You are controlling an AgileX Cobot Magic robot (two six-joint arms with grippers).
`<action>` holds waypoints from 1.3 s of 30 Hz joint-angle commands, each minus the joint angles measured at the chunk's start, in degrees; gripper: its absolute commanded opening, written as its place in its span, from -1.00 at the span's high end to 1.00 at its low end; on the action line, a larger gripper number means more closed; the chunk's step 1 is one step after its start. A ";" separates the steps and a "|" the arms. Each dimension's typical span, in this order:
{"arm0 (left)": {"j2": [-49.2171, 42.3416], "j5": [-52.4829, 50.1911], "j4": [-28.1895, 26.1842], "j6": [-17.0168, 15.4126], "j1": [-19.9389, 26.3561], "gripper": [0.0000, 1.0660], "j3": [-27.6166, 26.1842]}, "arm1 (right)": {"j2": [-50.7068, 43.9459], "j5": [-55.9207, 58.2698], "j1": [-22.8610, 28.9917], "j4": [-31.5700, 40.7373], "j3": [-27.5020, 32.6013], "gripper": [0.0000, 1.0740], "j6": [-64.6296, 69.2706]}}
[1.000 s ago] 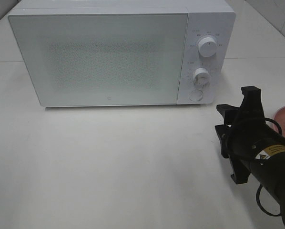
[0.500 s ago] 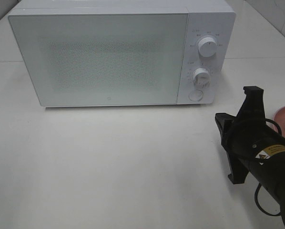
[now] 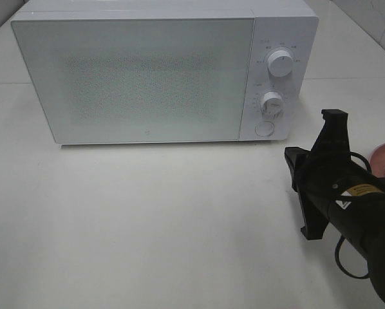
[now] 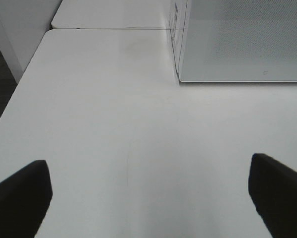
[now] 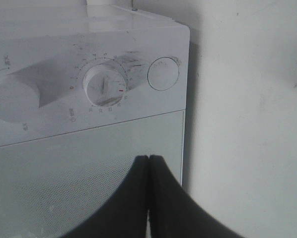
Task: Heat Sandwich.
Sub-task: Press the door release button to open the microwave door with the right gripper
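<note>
A white microwave (image 3: pixel 147 77) stands at the far side of a white table (image 3: pixel 147 219), its large frosted door (image 3: pixel 134 80) shut. The control strip is at the right end of its front: an upper knob (image 3: pixel 281 63), a lower knob (image 3: pixel 272 103) beneath it, and a round button (image 3: pixel 264 128) at the bottom. The right arm (image 3: pixel 347 199), black and bulky, reaches in from the near right corner and points toward the microwave's near right end, well short of touching it. A yellow warning label (image 3: pixel 360 190) sits on its upper side and a black cable (image 3: pixel 347 261) loops below it. In the right wrist view the right gripper (image 5: pixel 148 159) has its two dark fingers pressed flat against each other with nothing between them. Beyond their tips lie the corner of the door, the lower knob and the round button. The left gripper (image 4: pixel 148 198) does not show in the high view. In its own wrist view the two black fingertips (image 4: pixel 19 198) stand far apart at either side, spread wide with nothing between them, above bare table to the left of the microwave, whose left front corner shows ahead. At the right edge of the scene, behind the right arm, a sliver of the pink plate (image 3: pixel 382 152) peeks out on the table. The sandwich cannot be made out; the arm and the edge of the view cover that spot.
</note>
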 commanded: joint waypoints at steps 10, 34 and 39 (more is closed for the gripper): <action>-1.20 -0.40 0.11 -0.23 -0.34 -0.94 0.17 | -0.17 9.68 -8.71 -7.51 -6.76 0.98 -5.67; -1.20 -0.40 0.11 -0.23 -0.34 -0.94 0.17 | 13.06 16.04 -12.78 -11.86 -20.91 0.99 -6.36; -1.20 -0.40 0.11 -0.23 -0.34 -0.94 0.17 | 15.24 15.99 -12.78 -11.46 -23.09 0.99 -6.36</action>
